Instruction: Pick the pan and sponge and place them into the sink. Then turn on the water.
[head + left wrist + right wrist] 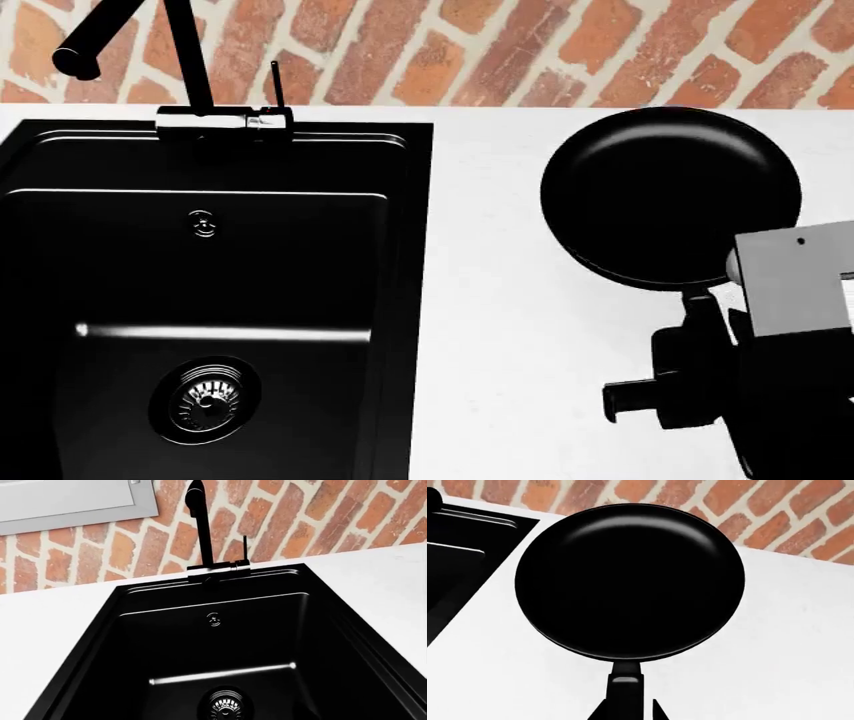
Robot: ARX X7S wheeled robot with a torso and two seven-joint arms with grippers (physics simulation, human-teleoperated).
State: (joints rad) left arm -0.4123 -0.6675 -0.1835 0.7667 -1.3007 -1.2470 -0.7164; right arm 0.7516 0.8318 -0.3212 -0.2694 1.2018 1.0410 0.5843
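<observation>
Left wrist view showed me only the empty sink, faucet dry, left fingers unseen; head view put the pan above the counter beside it, right gripper at its handle; right wrist view left it unclear whether I'd clenched it, though carrying it to the sink seemed next.

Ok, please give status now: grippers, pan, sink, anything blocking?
Right gripper at the pan handle, grip unclear. Left gripper out of view. Pan above counter, right of sink. Sink holds nothing, no water. Sponge unseen.
</observation>
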